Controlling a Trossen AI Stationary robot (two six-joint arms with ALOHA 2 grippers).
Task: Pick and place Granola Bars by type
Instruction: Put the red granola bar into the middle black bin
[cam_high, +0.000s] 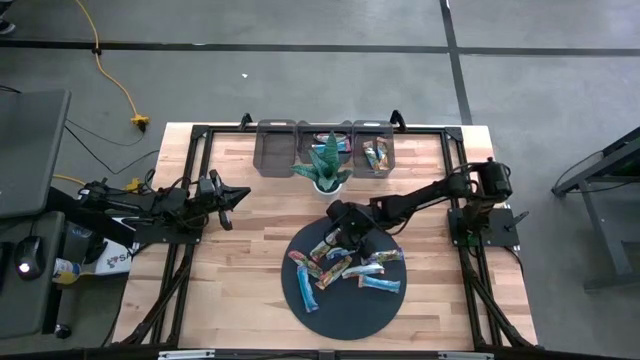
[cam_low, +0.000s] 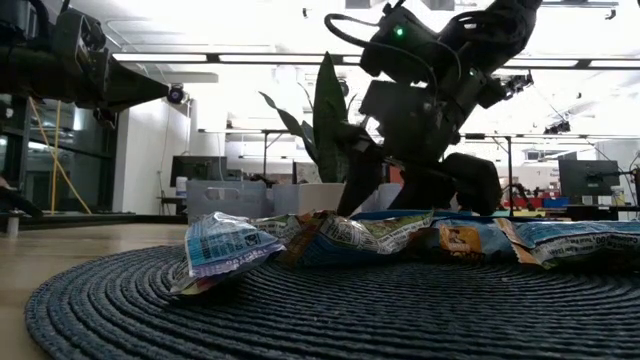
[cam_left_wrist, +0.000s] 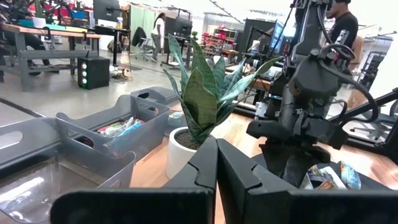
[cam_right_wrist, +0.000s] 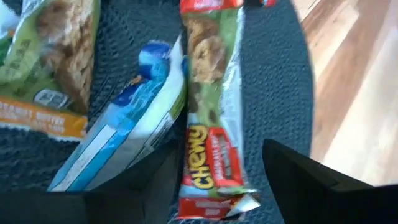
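Several granola bars (cam_high: 345, 262) lie in a loose pile on a round dark woven mat (cam_high: 340, 310). My right gripper (cam_high: 337, 238) slants down over the pile's far left part, open. In the right wrist view its two fingers (cam_right_wrist: 311, 180) stand on either side of a green and red bar (cam_right_wrist: 208, 93), beside a blue bar (cam_right_wrist: 124, 124) and a green and orange one (cam_right_wrist: 56, 56). I cannot tell whether a finger touches any bar. My left gripper (cam_high: 240, 193) waits shut at the table's left, held level above the wood.
Three grey bins (cam_high: 277, 145) stand in a row at the table's far edge; the middle (cam_high: 335, 140) and right (cam_high: 376, 152) ones hold bars. A potted spiky plant (cam_high: 325, 168) stands just in front of them, close behind my right gripper. Bare wood lies left of the mat.
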